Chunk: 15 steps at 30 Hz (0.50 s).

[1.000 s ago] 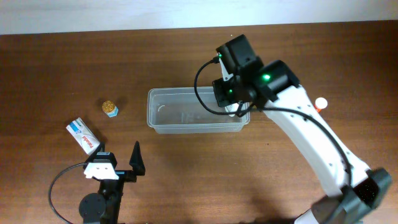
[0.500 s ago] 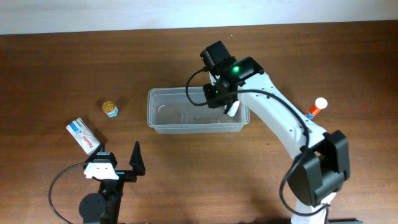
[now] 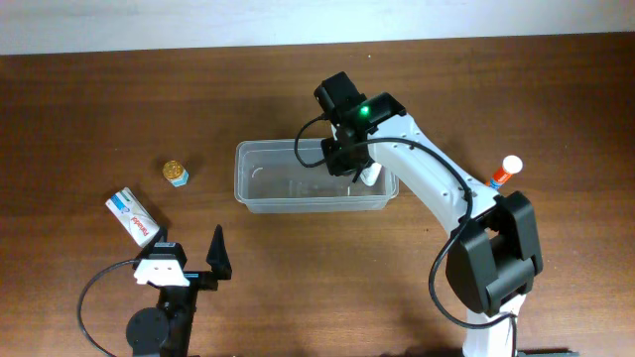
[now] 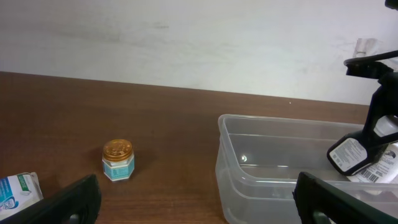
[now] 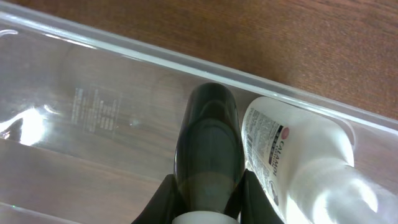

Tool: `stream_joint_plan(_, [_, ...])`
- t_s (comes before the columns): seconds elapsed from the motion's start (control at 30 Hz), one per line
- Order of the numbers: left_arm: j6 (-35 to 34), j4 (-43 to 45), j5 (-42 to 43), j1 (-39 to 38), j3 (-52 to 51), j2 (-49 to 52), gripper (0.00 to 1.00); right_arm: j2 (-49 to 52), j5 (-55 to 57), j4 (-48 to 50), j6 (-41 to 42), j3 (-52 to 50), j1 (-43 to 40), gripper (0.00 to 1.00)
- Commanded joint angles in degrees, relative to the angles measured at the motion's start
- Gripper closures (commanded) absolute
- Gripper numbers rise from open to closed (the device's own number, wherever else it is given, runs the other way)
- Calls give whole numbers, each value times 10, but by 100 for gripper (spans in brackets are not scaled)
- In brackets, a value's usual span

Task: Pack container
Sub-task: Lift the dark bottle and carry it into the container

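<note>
One second has carried the right gripper (image 3: 345, 164) leftward over the right end of the container (image 3: 260, 203), which sits mid-table in the overhead view, so a drop-in looks near, while the jar (image 3: 176, 173) and box (image 3: 132, 216) lie outside, unpacked. From the left wrist, the left gripper (image 4: 199, 202) hangs spread wide and empty, and most of the container's floor lies bare. The right wrist shows the jaws clamped on a dark bottle (image 5: 208, 140) touching a white bottle (image 5: 292, 155) near the wall, leaving free room on its other side.

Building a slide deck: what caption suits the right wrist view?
Right claw holds a dark bottle inside the clear container, beside a white labelled bottle.
</note>
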Motion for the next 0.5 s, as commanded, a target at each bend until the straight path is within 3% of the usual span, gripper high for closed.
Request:
stream_joint_plan(0.0, [7, -1, -2, 3, -3, -5, 1, 0, 11, -1, 21, 12, -18, 85])
stream_joint_plan(0.47, [7, -1, -2, 3, -3, -5, 1, 0, 27, -7, 63, 12, -26, 85])
